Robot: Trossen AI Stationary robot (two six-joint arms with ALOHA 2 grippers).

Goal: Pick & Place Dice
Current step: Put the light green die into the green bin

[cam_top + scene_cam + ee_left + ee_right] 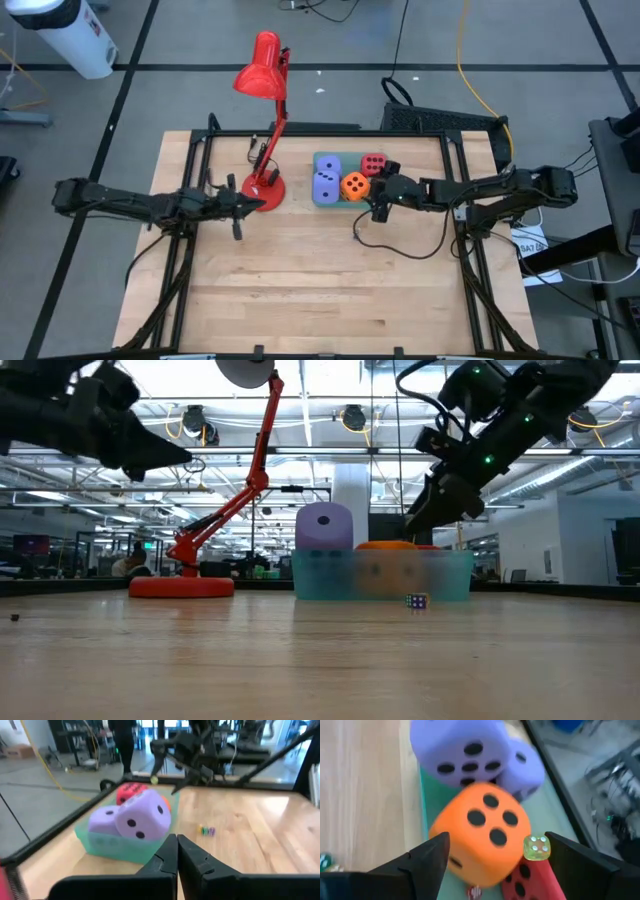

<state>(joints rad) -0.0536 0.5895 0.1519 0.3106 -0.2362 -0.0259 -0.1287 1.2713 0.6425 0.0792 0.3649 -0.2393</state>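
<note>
We see the dice (340,180) piled in a green tray (318,198) beside the red lamp (264,186). Our right hand (381,203) hangs spread wide over them, grasping nothing. Our left hand (236,205), by the lamp, is clenched. Some writing shows.

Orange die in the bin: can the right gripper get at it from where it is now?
Probably yes. The right gripper hangs open just above the orange die, which lies on top in the teal bin with nothing over it; the tiny yellow die on the gripper's fingertip might get nudged.
</note>
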